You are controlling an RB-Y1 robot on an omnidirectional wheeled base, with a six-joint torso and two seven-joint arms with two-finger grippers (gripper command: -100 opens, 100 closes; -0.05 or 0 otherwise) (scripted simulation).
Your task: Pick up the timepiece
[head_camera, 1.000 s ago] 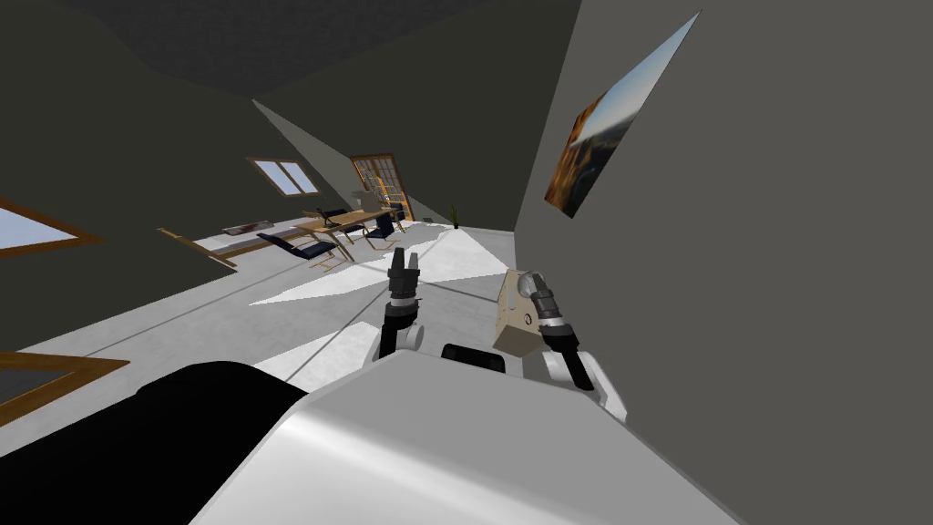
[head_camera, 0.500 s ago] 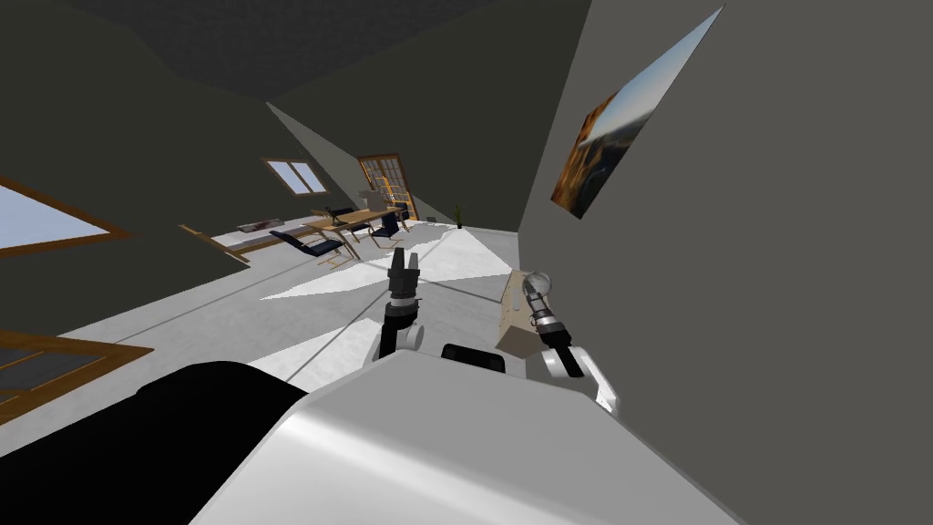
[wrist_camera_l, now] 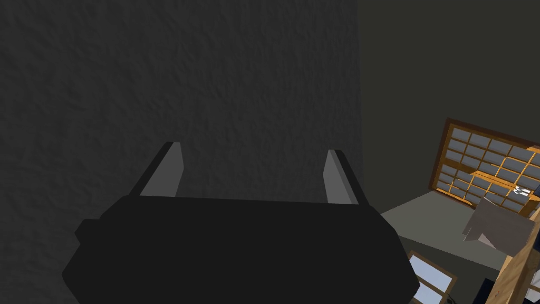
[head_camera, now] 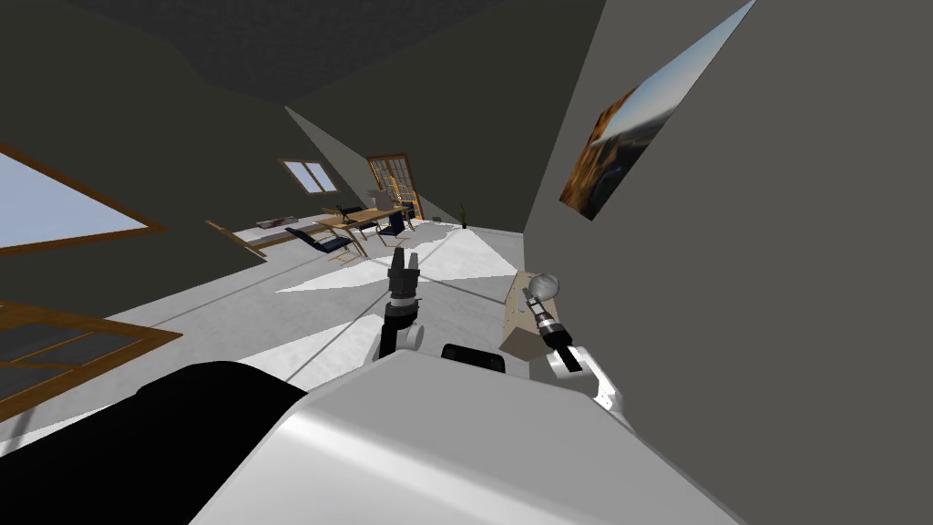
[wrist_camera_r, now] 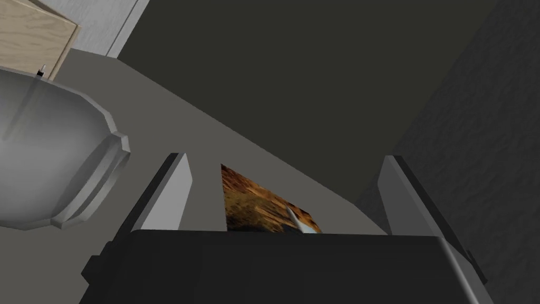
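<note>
the timepiece is round and grey with a stepped rim. it shows at the far top edge of a boxy light-wood counter that stands on the pale floor against the grey wall on the right. i cannot tell whether it rests on the counter or hangs just off it. the right gripper is raised close beside it, its jaws wide with nothing between them. the timepiece lies just outside one jaw, near but apart from it, with a thin dark rod behind showing through it and the counter's pale wood behind it. between the jaws, farther off, shows a landscape picture in orange and blue, hung high on that same wall. the left gripper is held up in the middle of the scene, well apart to the left of the timepiece, its jaws also wide and holding nothing. far off across the floor stands a wooden table with dark chairs, and behind it a glazed door in a wooden frame.
</note>
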